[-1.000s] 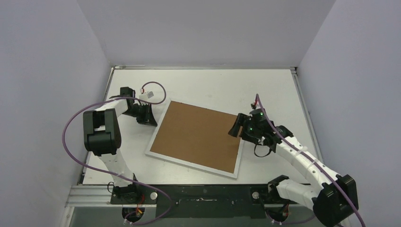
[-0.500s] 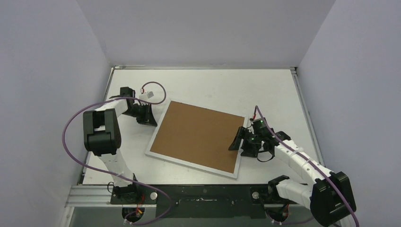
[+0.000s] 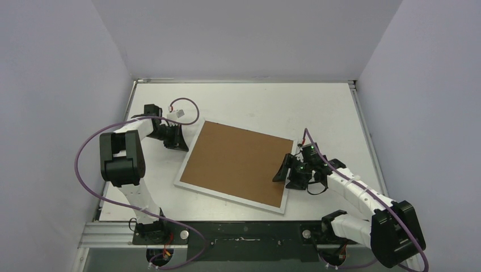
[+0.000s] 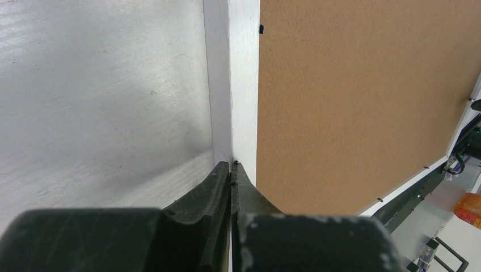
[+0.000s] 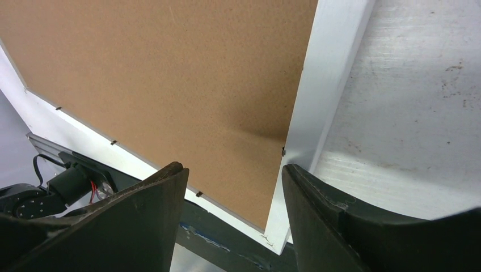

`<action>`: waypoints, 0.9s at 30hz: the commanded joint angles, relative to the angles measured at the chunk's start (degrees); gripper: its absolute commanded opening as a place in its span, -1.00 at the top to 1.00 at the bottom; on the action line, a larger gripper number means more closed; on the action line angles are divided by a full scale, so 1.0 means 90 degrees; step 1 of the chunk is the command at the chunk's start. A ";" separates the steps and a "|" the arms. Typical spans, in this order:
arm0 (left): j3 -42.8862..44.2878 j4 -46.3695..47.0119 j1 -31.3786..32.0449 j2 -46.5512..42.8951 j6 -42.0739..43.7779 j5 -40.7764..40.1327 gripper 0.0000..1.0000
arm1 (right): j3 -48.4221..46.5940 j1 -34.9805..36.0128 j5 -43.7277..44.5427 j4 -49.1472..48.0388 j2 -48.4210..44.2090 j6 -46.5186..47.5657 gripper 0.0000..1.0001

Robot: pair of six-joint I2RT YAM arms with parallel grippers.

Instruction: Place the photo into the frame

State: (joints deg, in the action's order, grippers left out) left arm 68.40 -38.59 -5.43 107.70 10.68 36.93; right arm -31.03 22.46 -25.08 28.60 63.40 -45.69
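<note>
The frame (image 3: pixel 229 198) lies flat and slightly turned in the middle of the table, back side up, its narrow white border around the plain brown backing board (image 3: pixel 238 163). The photo is hidden. My left gripper (image 3: pixel 182 144) is shut, and its tips (image 4: pixel 233 165) rest on the table against the frame's left border (image 4: pixel 244 85). My right gripper (image 3: pixel 282 169) is open and empty. In the right wrist view it (image 5: pixel 232 168) hangs low over the frame's right border (image 5: pixel 329 73), one finger above the board (image 5: pixel 170 73) and one above the table.
Grey walls close in the table on the left, back and right. The black base rail (image 3: pixel 249 233) runs along the near edge, close to the frame's near corner. Small metal tabs (image 5: pixel 283 151) line the board's edges. An orange object (image 4: pixel 468 208) lies beyond the table.
My right gripper has moved along the frame's right border toward the near edge and come lower, still open. The left arm and the frame have not moved.
</note>
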 commanded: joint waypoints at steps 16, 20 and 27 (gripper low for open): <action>-0.0007 -0.0127 -0.0080 0.0141 0.0191 -0.0412 1.00 | -0.0169 -0.0084 0.0276 -0.0215 0.0282 0.0252 -0.22; -0.0017 -0.0126 -0.0080 0.0134 0.0204 -0.0412 1.00 | -0.0192 -0.0080 0.0313 -0.0245 0.0351 0.0301 -0.21; 0.0016 -0.0136 -0.0080 0.0162 0.0206 -0.0413 1.00 | -0.0202 -0.0083 0.0283 -0.0362 0.0488 0.0359 -0.19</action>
State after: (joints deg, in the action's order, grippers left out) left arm 68.40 -38.59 -5.43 107.70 10.70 36.91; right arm -32.42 22.13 -25.36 27.24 66.37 -44.21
